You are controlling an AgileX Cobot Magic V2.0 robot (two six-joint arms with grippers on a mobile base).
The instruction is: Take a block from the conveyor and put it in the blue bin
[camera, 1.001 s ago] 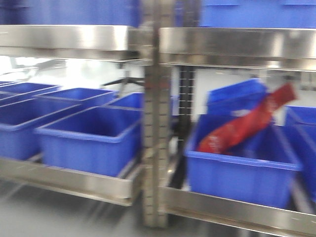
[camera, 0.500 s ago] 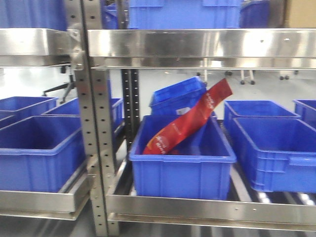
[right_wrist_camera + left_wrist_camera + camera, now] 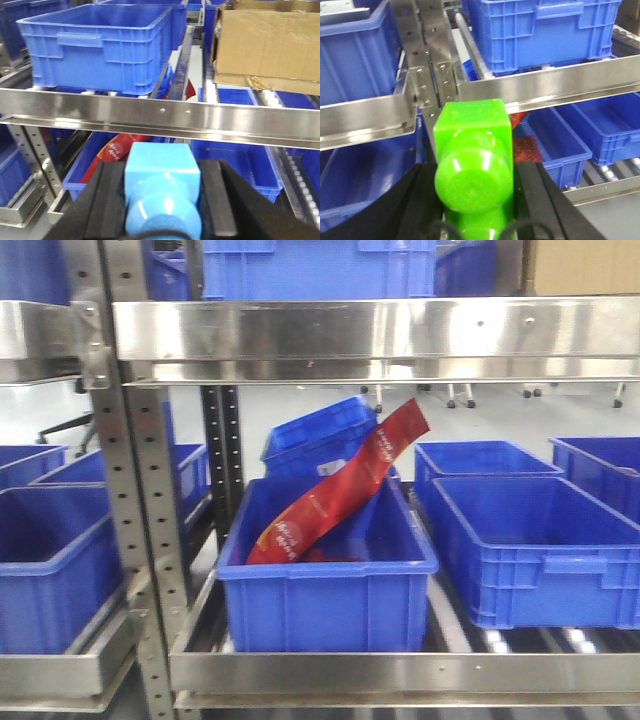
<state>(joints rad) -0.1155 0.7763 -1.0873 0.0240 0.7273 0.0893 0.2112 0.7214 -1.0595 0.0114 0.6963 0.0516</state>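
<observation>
Green block (image 3: 472, 150): bottom cut off by the frame edge, same for the light blue block (image 3: 162, 192). The black fingers (image 3: 417, 200) either side of the green block run off the bottom too. Red packet (image 3: 335, 498): lower end hidden behind the bin wall (image 3: 320, 605), print too small to read. Right-hand bin (image 3: 540, 560) clipped by the edge.

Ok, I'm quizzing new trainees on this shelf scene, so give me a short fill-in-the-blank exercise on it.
The left block, clamped in the left gripper, is ____.
The right block, clamped in the right gripper, is light ____.
The packet leaning out of the middle bin is ____.
Missing words: green; blue; red.
</observation>
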